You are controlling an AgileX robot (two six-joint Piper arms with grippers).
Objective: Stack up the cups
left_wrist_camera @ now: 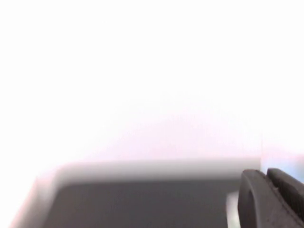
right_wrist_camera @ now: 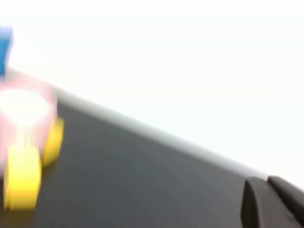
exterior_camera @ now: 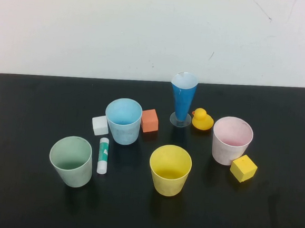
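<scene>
- Left tool: out of the high view; only its dark fingers show at the edge of the left wrist view, pressed together, nothing between them, above the black worktop.
- Right tool: also out of the high view; dark fingers at the edge of the right wrist view, pressed together, holding nothing, well apart from the cups.
- Green cup: near left, upright, mouth up, standing alone.
- Blue cup: farther back, left of centre, upright.
- Yellow cup: near centre, upright.
- Pink cup: right, upright; shows blurred in the right wrist view.
- All four cups stand apart; none nested.
- White cube: just left of the blue cup.
- Orange cube: just right of the blue cup.
- Glue stick: lying flat between the green and blue cups, white with a green label.
- Tall blue cone glass: upright at far centre, on a clear foot.
- Yellow rubber duck: just right of the cone glass's foot.
- Yellow cube: just beside the pink cup on its near right; cannot tell if touching.
</scene>
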